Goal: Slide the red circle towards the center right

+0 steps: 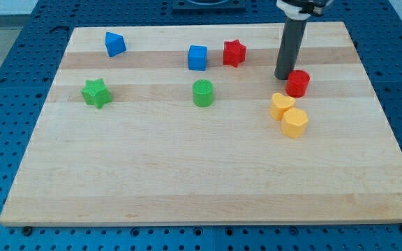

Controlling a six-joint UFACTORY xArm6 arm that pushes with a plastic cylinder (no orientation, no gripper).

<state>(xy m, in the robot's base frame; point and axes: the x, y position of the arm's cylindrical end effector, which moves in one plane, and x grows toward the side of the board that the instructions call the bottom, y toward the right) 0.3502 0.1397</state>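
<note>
Camera view: single view, wooden board (208, 188) on a blue perforated bench.
Red circle (298, 83): upper right part of the board, upright on its flat face, right of the board's middle line, a little above mid-height.
My tip (283, 77): down on the board, just to the view's left of the red circle, touching or very nearly so; exact contact not resolvable.
Jaws: none on this rig; plain rod only, nothing clamped, nothing carried.
Neighbours below: yellow heart (281, 105) and a second yellow block (294, 123), shape unclear, touching each other, near the red circle on its lower side but apart from it.
Neighbours elsewhere: red star (234, 53) and blue cube (197, 58) to the upper left; green cylinder (203, 93) at centre; green star (96, 93) and a blue angular block (115, 44) far left.
Handling, judged: small, light, rigid plastic piece; likely slides easily on smooth wood; round wall likely to roll off the rod if pushed off-centre.
Contact point, judged: middle of the left wall, low down, push line through the centre towards the view's right.
Risk, judged: a downward drift would nudge the yellow heart.
Progress, judged: push about to begin or just begun; short travel left to centre right.
</note>
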